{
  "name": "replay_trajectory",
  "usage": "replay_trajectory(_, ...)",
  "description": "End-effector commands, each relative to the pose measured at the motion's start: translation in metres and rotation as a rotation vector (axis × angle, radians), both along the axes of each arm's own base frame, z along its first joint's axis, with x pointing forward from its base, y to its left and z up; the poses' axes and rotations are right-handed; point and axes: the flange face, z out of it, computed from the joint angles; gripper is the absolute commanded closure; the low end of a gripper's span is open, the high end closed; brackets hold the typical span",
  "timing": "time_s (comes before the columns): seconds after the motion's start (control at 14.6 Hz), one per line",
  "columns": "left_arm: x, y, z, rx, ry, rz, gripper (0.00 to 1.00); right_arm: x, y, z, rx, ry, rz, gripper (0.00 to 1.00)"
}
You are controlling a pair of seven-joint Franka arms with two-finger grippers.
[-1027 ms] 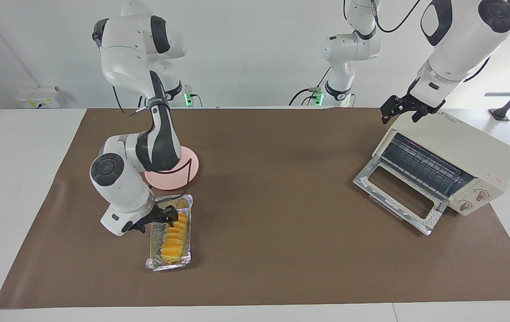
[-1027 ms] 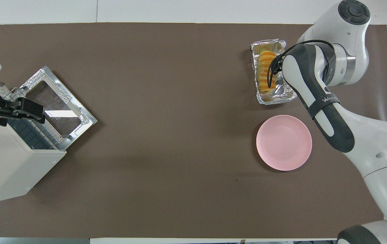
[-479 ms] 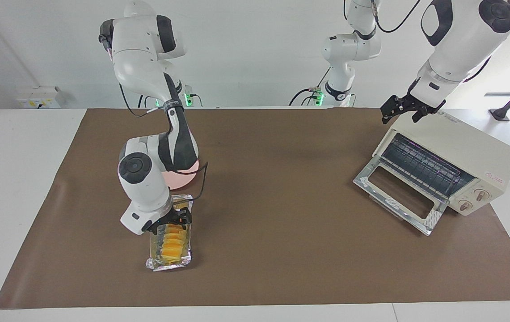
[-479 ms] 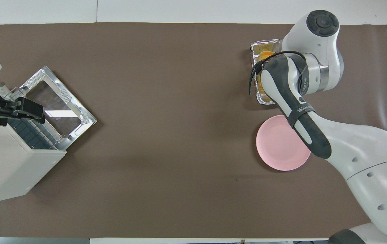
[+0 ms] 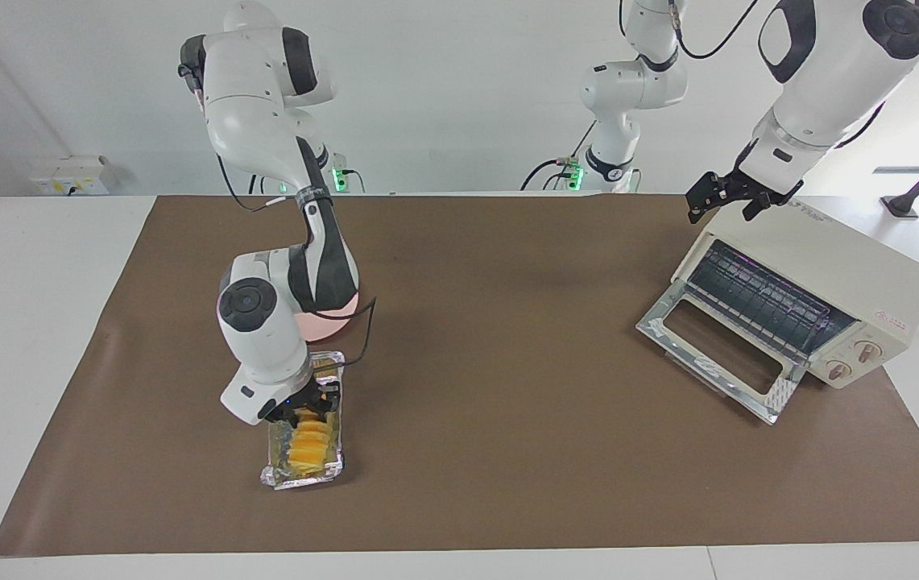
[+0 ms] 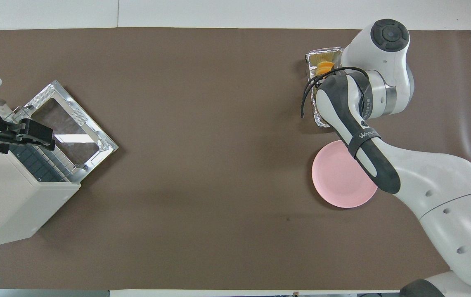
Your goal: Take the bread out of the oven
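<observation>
Oven (image 6: 8, 206) at 8 o'clock, door (image 6: 70, 132) down flat, left gripper (image 6: 33, 134) over its opening; foil tray (image 6: 322, 78) with bread (image 6: 324, 66) at 2 o'clock, mostly under right arm (image 6: 367, 107); pink plate (image 6: 334, 181) at 3 o'clock.

**White arms, dark joints**

Both arms wore glossy white shells with dark grey bands at the joints and round dark caps on the elbows. The right arm (image 6: 384, 136) carried a loose black cable and pale lettering on its grey band. Each ended in a black gripper. Green lights glowed at the bases.
</observation>
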Motion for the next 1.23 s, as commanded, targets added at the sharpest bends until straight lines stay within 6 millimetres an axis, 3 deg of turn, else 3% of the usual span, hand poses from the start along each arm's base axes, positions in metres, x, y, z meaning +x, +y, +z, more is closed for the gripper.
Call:
replay_trajectory(0.0,-0.005,0.004,0.003,0.013,-0.016,-0.007,0.00,-0.002,-0.003,-0.002,-0.003,-0.008,-0.009,1.00)
replay_trajectory(0.34,-0.005,0.004,0.003,0.013,-0.016,-0.007,0.00,-0.005,-0.013,0.010,-0.011,0.039,-0.010,1.00)
replay_trajectory(0.75,-0.005,0.004,0.004,0.013,-0.018,-0.007,0.00,-0.042,-0.014,0.097,-0.024,0.140,-0.010,1.00)
replay_trajectory(0.82,-0.005,0.004,0.003,0.013,-0.016,-0.007,0.00,-0.053,-0.017,0.107,-0.026,0.162,-0.014,1.00)
replay_trajectory(0.96,-0.005,0.004,0.003,0.013,-0.016,-0.007,0.00,-0.094,-0.017,0.124,-0.019,0.184,-0.019,1.00)
replay_trajectory(1.16,-0.005,0.004,0.003,0.013,-0.016,-0.007,0.00,-0.163,-0.023,0.125,-0.003,0.143,-0.029,1.00)
